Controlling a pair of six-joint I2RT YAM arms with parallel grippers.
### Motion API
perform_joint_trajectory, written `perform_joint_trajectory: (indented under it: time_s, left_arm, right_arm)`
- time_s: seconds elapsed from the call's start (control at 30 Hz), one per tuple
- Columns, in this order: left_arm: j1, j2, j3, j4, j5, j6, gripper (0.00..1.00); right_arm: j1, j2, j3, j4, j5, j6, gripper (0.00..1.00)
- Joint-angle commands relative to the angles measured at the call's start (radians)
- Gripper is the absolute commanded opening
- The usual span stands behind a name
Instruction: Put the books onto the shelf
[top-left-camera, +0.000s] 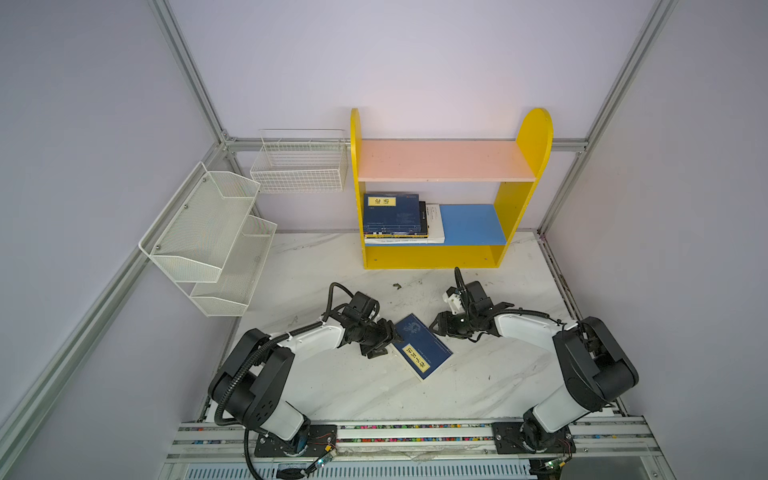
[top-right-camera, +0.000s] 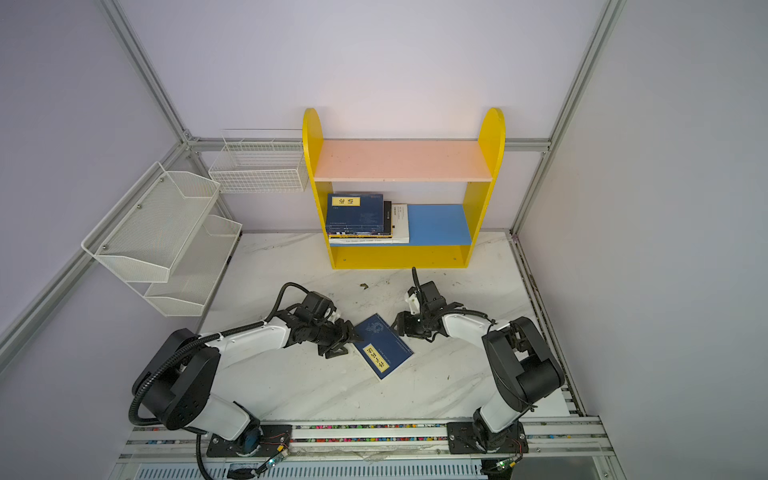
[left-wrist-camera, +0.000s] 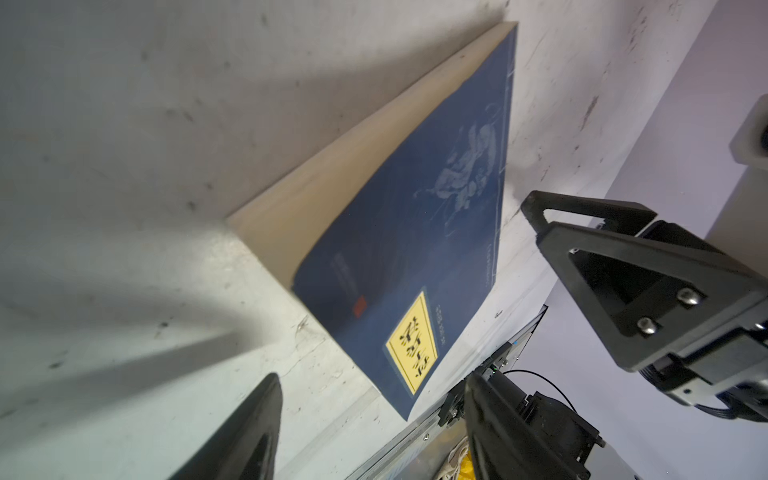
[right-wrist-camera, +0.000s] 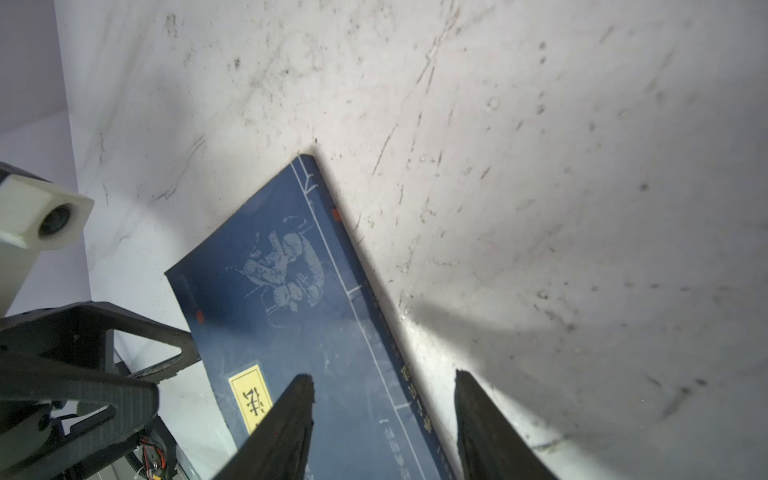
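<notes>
Navy book (left-wrist-camera: 415, 216): yellow label (left-wrist-camera: 411, 345) with black Chinese characters, too blurred to read.

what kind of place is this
Probably a robot lab test cell, not a home: a left arm and a right arm bolted to a metal rail, bare walls in a metal frame, and a staged yellow shelf.

One book (top-left-camera: 422, 347) lay flat and askew on the bench (top-left-camera: 478, 374), between the left end effector (top-left-camera: 388, 340) at its left edge and the right end effector (top-left-camera: 438, 326) near its far right corner. Behind them stood the shelf (top-left-camera: 511, 224), with a stack of books (top-left-camera: 392, 216) at the left end of its lower board (top-left-camera: 471, 224). A wire basket (top-left-camera: 299, 166) was just left of the shelf, and a mesh rack (top-left-camera: 208, 237) further left and nearer.
</notes>
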Motion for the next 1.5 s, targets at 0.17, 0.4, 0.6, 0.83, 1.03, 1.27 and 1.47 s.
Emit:
perform_joint_trajectory:
  time_s: [0.17,0.4,0.6,0.83,1.03,1.27,1.47]
  left_arm:
    - [-0.016,0.119,-0.019,0.148,0.020,-0.039,0.65]
    - [-0.008,0.258,-0.029,0.417,0.102,-0.126,0.56]
    - [0.014,0.300,-0.077,0.625,0.118,-0.219,0.56]
    - [0.033,0.302,-0.092,0.701,0.102,-0.261,0.56]
    - [0.058,0.251,-0.061,0.589,0.074,-0.195,0.57]
    - [0.111,0.161,-0.002,0.413,0.039,-0.088,0.57]
    - [0.152,0.049,0.047,0.309,0.018,-0.024,0.61]
  right_arm:
    - [0.022,0.110,-0.034,0.008,-0.128,-0.047,0.56]
    - [0.043,0.078,-0.022,0.075,-0.333,0.032,0.56]
    - [0.043,0.026,-0.065,0.253,-0.430,0.201,0.55]
    - [0.043,-0.009,-0.016,0.139,-0.337,0.165,0.40]
    - [0.038,-0.057,0.000,0.124,-0.272,0.211,0.25]
    - [0.032,-0.102,0.019,0.098,-0.183,0.251,0.08]
    - [0.032,-0.116,0.048,0.114,-0.152,0.325,0.00]
